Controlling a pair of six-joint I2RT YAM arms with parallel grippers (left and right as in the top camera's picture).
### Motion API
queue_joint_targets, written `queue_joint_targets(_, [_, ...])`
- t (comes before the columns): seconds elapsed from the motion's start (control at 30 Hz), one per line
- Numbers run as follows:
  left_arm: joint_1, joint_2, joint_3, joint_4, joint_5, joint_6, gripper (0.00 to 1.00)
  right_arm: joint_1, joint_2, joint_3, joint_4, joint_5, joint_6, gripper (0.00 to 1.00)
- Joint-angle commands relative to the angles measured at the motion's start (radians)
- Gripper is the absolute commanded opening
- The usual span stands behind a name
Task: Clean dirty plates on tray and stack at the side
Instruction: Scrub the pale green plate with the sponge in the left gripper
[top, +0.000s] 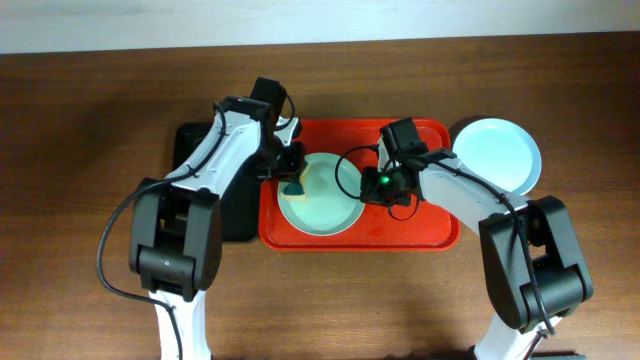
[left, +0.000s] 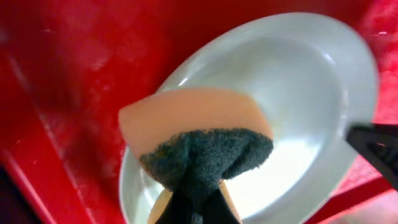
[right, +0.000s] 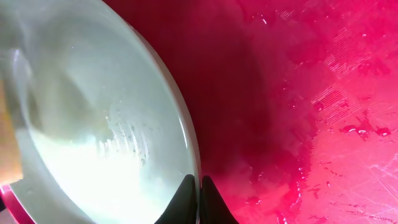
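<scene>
A pale mint green plate (top: 322, 198) lies on the red tray (top: 420, 225). My left gripper (top: 290, 178) is shut on a sponge (left: 194, 132) with a peach foam side and a dark green scouring side. It holds the sponge over the plate's left part (left: 292, 87). My right gripper (right: 200, 194) is shut on the plate's right rim (right: 186, 134), one finger inside and one outside. In the overhead view the right gripper (top: 368, 186) sits at the plate's right edge. A pale blue plate (top: 497, 155) rests on the table to the right of the tray.
A black tray (top: 195, 150) lies left of the red one, mostly under my left arm. Water drops glisten on the red tray floor (right: 323, 106). Brown table surface surrounds both trays.
</scene>
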Motion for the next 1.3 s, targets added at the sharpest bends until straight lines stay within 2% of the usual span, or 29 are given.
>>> queue_joint_targets(0.0, [-0.030,-0.021,-0.048,0.038,-0.071,-0.060,0.00,0.008,0.004,-0.014,0.002,-0.008,0.002,0.04])
queue_joint_targets(0.1, [-0.060,-0.021,-0.103,0.092,-0.071,-0.090,0.00,0.008,0.004,-0.014,0.002,-0.008,0.002,0.04])
queue_joint_targets(0.23, [-0.087,-0.021,-0.166,0.099,-0.131,-0.205,0.00,0.008,0.004,-0.014,0.002,-0.008,0.001,0.04])
queue_joint_targets(0.43, [-0.141,-0.021,-0.198,0.026,-0.108,-0.208,0.00,0.008,0.004,-0.014,0.002,-0.008,0.002,0.04])
queue_joint_targets(0.8, [-0.219,-0.022,-0.190,0.052,0.054,-0.208,0.00,0.008,0.004,-0.014,0.002,-0.008,0.002,0.04])
queue_joint_targets(0.97, [-0.188,-0.047,-0.114,0.048,-0.038,-0.184,0.00,0.008,0.005,-0.014,0.002,-0.008,0.002,0.04])
queue_joint_targets(1.1, [-0.147,-0.089,-0.051,0.051,-0.051,-0.166,0.00,0.008,0.005,-0.014,0.002,-0.008,0.002,0.04])
queue_joint_targets(1.27, [-0.135,-0.101,-0.048,0.040,-0.182,-0.167,0.00,0.008,0.005,-0.014,0.002,-0.008,0.002,0.04])
